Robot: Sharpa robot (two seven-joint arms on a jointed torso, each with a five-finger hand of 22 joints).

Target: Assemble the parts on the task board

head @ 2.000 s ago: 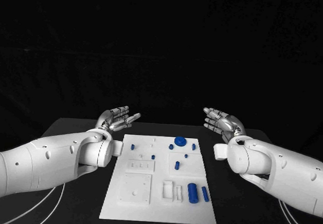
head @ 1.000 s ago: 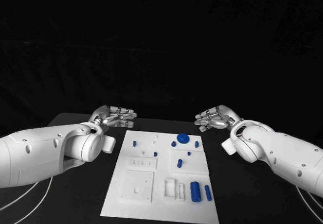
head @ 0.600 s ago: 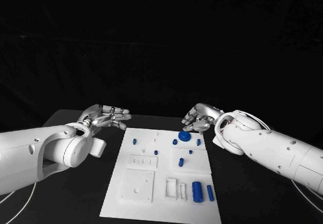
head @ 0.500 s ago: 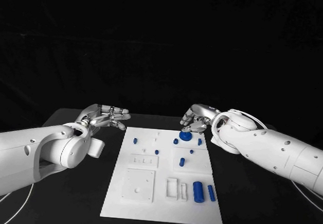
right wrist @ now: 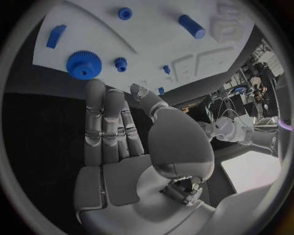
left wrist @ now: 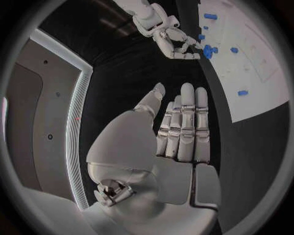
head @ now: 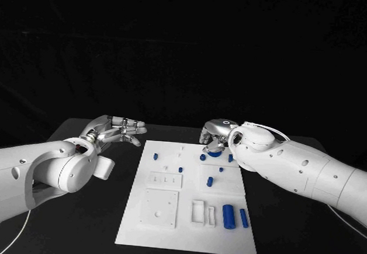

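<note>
The white task board [head: 158, 189] lies in the middle of the black table. A blue gear [head: 214, 155] sits at its far end, with a smaller blue gear [right wrist: 120, 63] close by. My right hand [head: 215, 134] hovers just beyond the big gear [right wrist: 84, 64], its fingers [right wrist: 103, 117] stretched toward it, holding nothing. My left hand [head: 116, 129] hangs over the table left of the board's far corner, fingers [left wrist: 183, 122] straight and empty. A thick blue cylinder [head: 229, 213] and a thinner blue pin [head: 244, 218] lie near the board's front right. Small blue pegs [head: 155, 156] dot the far half.
White raised blocks [head: 198, 212] stand beside the thick cylinder, and a square recessed plate [head: 158, 208] lies at the board's front left. Bare black table [head: 84, 225] runs down both sides of the board.
The right hand turned over from palm-up. The right hand then swung left and down to the blue gear. The left hand drifted slightly left.
</note>
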